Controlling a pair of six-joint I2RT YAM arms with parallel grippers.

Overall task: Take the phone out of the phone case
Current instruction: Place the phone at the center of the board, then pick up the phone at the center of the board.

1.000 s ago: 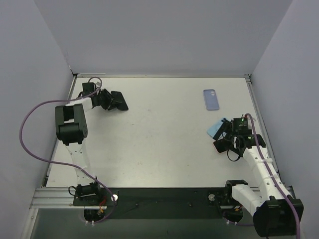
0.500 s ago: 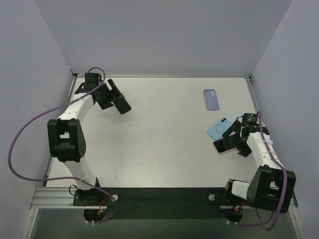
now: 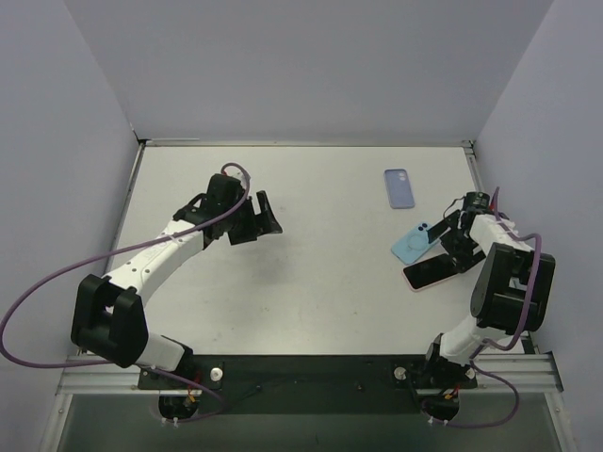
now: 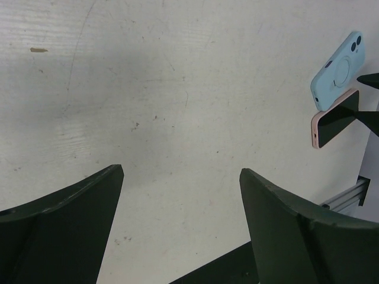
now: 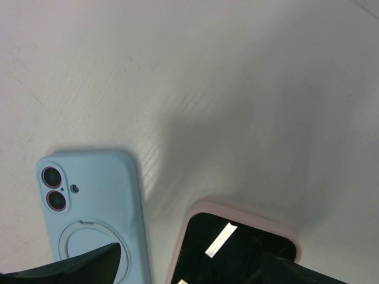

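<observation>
Phone in the pink case point(image 3: 431, 273) lies flat and screen up at the right of the table point(image 3: 330, 282) in the top view. It is just beside a light-blue cased phone point(image 3: 415, 242) that lies face down, and a purple handset point(image 3: 399, 188) sits farther back, apart from both. Your right gripper point(image 3: 454, 243) hangs at the right of the pair with its jaws spread and nothing in them. That arm is bent at the elbow, so you have reach to spare. Your left gripper point(image 3: 262, 218) is open and empty too, on an arm stretched toward the table's middle, well apart from the phones.

From the left wrist you see bare table between the wide fingers point(image 4: 65, 236), with the two cased phones far off at the right. With no brace from this arm, I judge that prying at the case would only make the flat phone skid toward the right edge.

From the right wrist the blue back and the pink rim lie side by side under the open jaws. Closing here could catch the wrong handset or shove both. The flat phone also leaves you no edge to get under.
</observation>
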